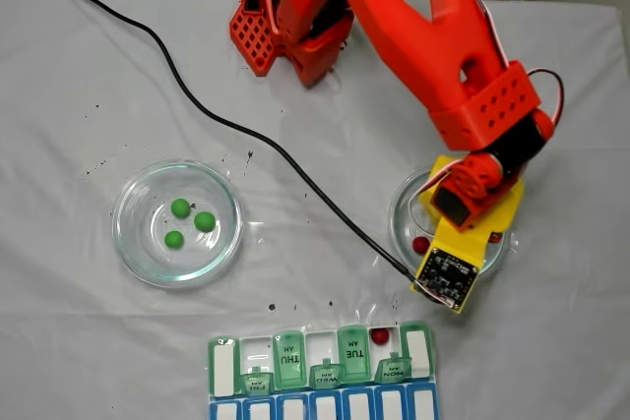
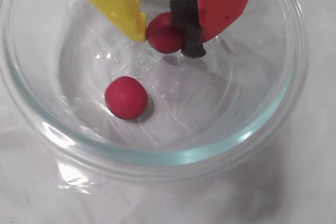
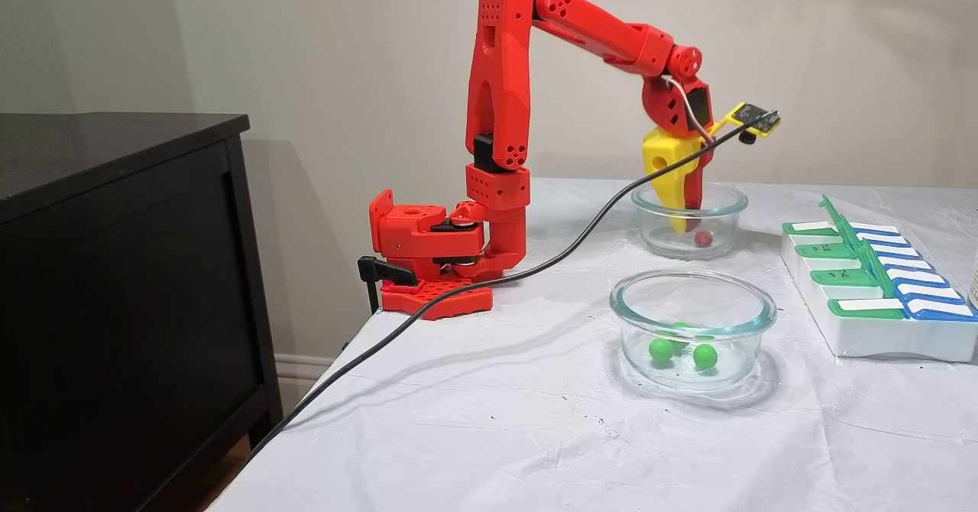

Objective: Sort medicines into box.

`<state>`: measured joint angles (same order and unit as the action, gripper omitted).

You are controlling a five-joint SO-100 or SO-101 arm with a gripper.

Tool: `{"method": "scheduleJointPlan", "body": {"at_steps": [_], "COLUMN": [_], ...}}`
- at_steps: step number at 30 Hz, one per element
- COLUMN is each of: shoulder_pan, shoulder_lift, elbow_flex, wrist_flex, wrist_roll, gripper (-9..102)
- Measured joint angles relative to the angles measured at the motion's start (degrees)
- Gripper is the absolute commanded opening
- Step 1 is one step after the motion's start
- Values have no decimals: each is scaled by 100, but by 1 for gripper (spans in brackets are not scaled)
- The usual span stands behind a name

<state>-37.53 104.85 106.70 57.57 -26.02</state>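
With its yellow and red fingers pinching one dark red round ball (image 2: 164, 33) inside the clear glass dish (image 2: 157, 153) near the tablecloth's right edge, the gripper (image 2: 167, 31) should probably lift straight up, staying clear of the second red ball (image 2: 126, 97).

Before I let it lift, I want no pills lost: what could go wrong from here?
The tool pinches one red ball by its edges, between a hard yellow tip and a foam pad; it may squirt out.

A second red ball lies close by in the same glass dish and could get knocked.

The organizer has narrow open compartments, one already holding a red ball, so a drop could miss or bounce.
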Motion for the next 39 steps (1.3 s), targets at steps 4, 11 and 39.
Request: {"method": "scheduleJointPlan", "body": {"at_steps": [4,11,39], "shoulder_pan": [299,1345,3384], "shoulder_lift": [167,519,-229], "elbow_flex": [-501,-1459,-1854], "wrist_flex": [633,1635,1362], "wrist_roll": [334,1239,1978], "gripper": [0,0,0]}}
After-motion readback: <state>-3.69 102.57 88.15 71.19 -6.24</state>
